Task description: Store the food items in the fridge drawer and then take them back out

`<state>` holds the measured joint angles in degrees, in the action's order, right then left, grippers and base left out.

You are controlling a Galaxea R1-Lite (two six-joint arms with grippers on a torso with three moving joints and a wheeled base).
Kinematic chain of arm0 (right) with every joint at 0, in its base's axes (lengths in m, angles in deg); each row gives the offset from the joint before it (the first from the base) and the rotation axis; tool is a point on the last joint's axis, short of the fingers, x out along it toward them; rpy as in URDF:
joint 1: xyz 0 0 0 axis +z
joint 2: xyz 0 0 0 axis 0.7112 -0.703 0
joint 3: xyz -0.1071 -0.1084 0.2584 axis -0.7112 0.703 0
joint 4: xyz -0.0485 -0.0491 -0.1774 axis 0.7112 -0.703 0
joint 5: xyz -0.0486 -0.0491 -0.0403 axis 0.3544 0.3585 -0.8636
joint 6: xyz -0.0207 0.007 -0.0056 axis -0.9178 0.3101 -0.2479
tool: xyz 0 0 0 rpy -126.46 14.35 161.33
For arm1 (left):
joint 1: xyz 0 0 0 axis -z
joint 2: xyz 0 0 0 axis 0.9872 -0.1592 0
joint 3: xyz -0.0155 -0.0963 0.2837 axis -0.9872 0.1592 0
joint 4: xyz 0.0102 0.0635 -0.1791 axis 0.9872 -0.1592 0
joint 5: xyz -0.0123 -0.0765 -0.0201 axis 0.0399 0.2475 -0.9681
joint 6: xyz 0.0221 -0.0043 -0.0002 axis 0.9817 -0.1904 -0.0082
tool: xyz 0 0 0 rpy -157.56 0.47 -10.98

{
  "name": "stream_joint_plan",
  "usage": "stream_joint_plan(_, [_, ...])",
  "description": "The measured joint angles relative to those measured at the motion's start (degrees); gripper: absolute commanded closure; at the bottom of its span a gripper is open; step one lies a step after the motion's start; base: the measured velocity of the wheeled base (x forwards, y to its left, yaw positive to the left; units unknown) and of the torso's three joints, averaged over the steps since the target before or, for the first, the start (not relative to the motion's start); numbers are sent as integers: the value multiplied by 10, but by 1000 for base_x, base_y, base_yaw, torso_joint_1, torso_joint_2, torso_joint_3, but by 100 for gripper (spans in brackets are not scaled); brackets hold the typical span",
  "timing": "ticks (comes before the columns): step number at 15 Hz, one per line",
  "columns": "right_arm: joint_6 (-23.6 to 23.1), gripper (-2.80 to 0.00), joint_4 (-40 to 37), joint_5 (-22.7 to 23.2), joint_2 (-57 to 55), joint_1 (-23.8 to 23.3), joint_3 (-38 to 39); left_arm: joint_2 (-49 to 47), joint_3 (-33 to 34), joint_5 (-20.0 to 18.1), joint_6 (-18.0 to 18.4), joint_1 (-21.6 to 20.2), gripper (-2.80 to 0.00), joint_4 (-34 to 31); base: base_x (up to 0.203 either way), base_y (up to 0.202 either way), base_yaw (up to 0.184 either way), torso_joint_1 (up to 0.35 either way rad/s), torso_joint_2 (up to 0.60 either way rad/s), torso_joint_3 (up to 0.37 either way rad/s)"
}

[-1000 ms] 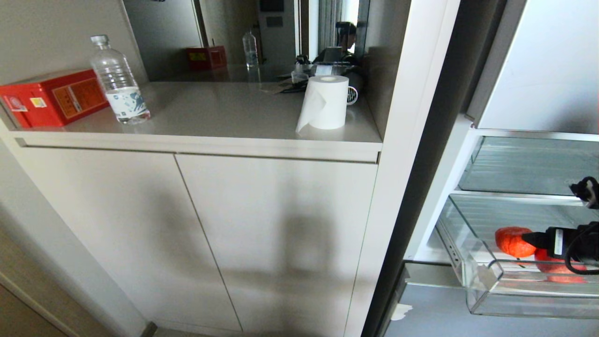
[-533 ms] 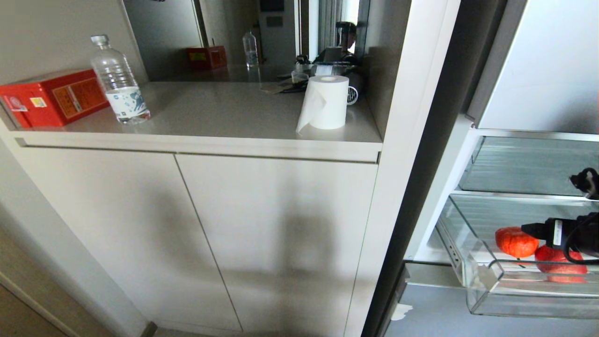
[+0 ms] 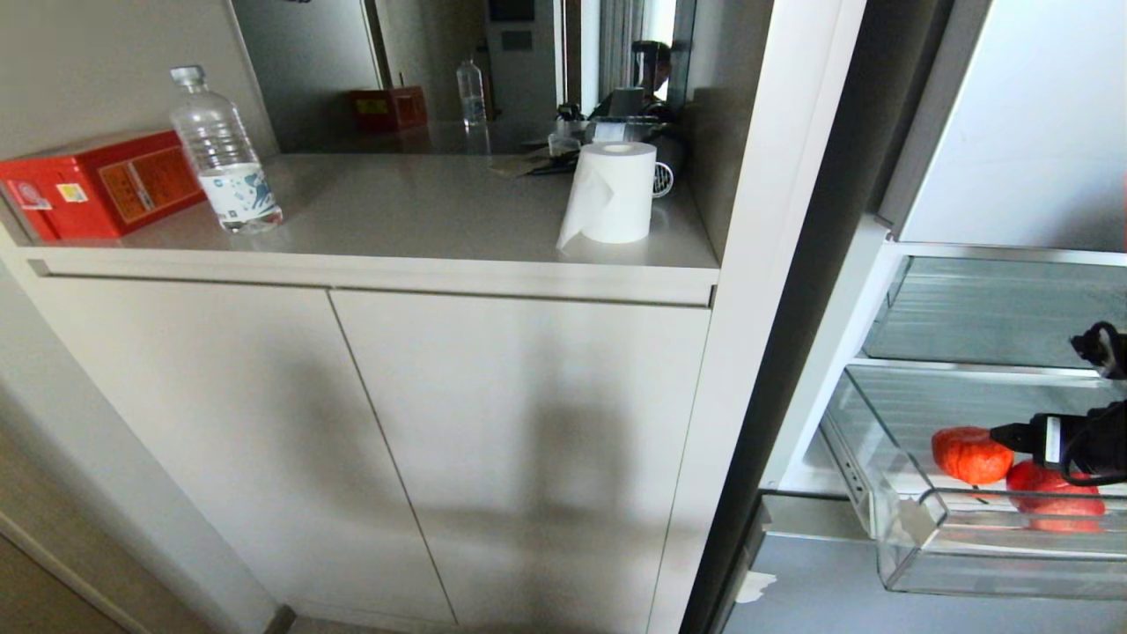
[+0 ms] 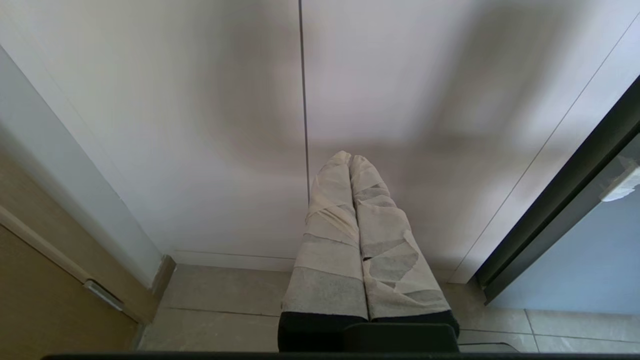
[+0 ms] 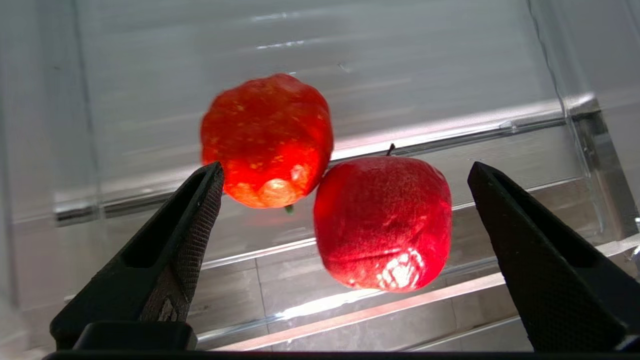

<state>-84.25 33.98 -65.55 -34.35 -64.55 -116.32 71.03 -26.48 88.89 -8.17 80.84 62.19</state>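
Two food items lie side by side in the pulled-out clear fridge drawer (image 3: 891, 537): an orange-red ribbed one (image 3: 968, 455) and a red one (image 3: 1052, 497). My right gripper (image 3: 1005, 434) hovers just above them, open. In the right wrist view its black fingers (image 5: 345, 167) straddle the red food (image 5: 382, 225) without touching it. The orange one (image 5: 265, 135) sits beyond, next to one fingertip, on the drawer's ribbed floor (image 5: 450, 65). My left gripper (image 4: 349, 158), its fingers wrapped in tape, is shut on nothing and hangs low in front of the cabinet doors.
Left of the fridge a counter (image 3: 423, 220) carries a red box (image 3: 97, 185), a water bottle (image 3: 224, 154) and a paper roll (image 3: 612, 194). Cabinet doors (image 3: 352, 440) stand below it. A second clear shelf (image 3: 995, 308) sits just above the open drawer.
My right gripper has risen a little and drawn slightly to the right, uncovering more of the orange-red food. Both foods stay in place and the jaws stay open.
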Motion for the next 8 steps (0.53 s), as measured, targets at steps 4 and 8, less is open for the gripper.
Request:
stream_joint_plan(4, [-3,-280,-2,0,-27,-24,-28,0,0,0,0,0,0,0,0,0,0,0,0,0])
stream_joint_plan(8, [-12,-280,-17,0,-38,-38,-35,0,0,0,0,0,0,0,0,0,0,0,0,0])
